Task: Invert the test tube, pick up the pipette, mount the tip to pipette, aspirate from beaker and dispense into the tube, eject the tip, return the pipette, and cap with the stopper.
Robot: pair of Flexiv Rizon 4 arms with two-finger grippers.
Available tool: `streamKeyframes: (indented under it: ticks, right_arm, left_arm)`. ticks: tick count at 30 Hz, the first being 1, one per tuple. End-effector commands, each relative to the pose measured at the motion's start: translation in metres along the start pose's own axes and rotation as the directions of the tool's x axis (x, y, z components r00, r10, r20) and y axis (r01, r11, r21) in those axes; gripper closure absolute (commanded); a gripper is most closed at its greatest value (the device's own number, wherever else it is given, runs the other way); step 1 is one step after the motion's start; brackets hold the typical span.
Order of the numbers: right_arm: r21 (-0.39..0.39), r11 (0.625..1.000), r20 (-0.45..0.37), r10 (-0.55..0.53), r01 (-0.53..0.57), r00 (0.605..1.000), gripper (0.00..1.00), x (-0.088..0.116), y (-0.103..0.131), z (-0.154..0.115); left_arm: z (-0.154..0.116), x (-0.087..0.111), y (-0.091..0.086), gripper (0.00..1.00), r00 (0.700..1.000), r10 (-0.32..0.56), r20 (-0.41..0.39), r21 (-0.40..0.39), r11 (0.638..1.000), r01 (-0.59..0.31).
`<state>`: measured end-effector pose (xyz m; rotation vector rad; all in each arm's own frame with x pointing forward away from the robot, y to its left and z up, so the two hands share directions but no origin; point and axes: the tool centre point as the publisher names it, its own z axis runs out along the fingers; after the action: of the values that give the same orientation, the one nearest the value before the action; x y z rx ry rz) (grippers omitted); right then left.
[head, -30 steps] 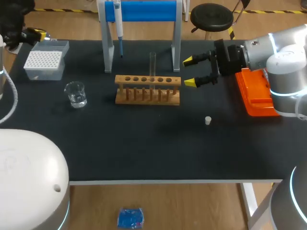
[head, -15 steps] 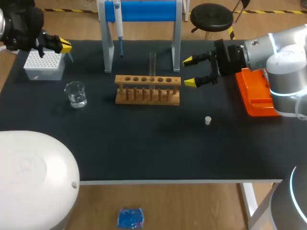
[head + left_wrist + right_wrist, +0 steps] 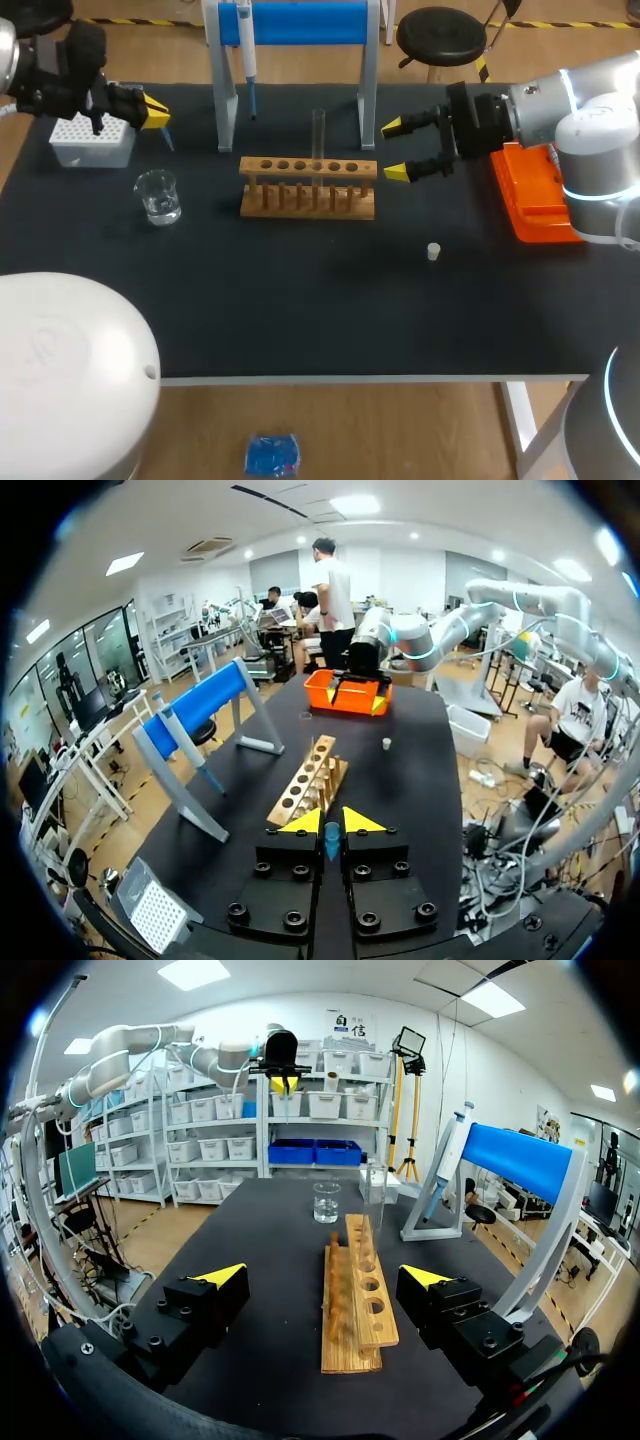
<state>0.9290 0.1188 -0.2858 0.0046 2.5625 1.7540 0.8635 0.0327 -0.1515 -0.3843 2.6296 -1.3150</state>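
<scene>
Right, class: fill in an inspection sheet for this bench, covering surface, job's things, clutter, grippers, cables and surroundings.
surface: black table, no spills seen.
job's things: tube upright in the rack; pipette hanging on the stand; beaker, tip box and stopper standing apart on the table.
clutter: orange tray at the table's right edge.
grippers: left gripper shut on a blue tip, beside the tip box; right gripper open, beside the rack.
cables: a hose on the right arm; loose cables on the floor beside the table.
surroundings: nothing seen reaching over the table.
</scene>
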Motion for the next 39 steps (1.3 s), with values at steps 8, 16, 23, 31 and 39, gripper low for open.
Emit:
streamKeyframes:
  ticks: [8, 16, 23, 31, 39]
  right_arm:
    - [0.001, 1.0, 0.002, -0.001, 0.001, 1.0, 0.0, 0.001, 0.0, 0.0]
    - [0.001, 1.0, 0.002, -0.001, 0.001, 1.0, 0.0, 0.001, 0.0, 0.0]
    - [0.001, 1.0, 0.002, -0.001, 0.001, 1.0, 0.0, 0.001, 0.0, 0.0]
    - [0.001, 1.0, 0.002, -0.001, 0.001, 1.0, 0.0, 0.001, 0.0, 0.0]
    - [0.001, 1.0, 0.002, -0.001, 0.001, 1.0, 0.0, 0.001, 0.0, 0.0]
  left_arm:
    - [-0.001, 0.0, 0.0, 1.0, 1.0, 0.0, -0.003, -0.002, 1.0, 0.0]
    - [0.04, 0.046, -0.066, 1.0, 1.0, -0.01, 0.003, -0.102, 0.995, 0.01]
    - [0.096, 0.082, -0.097, 1.0, 0.995, 0.044, -0.088, -0.136, 0.989, -0.056]
    - [0.145, 0.094, -0.105, 1.0, 0.991, 0.027, -0.131, -0.13, 0.991, -0.044]
    - [0.184, 0.093, -0.1, 1.0, 0.993, 0.022, -0.112, -0.122, 0.992, -0.035]
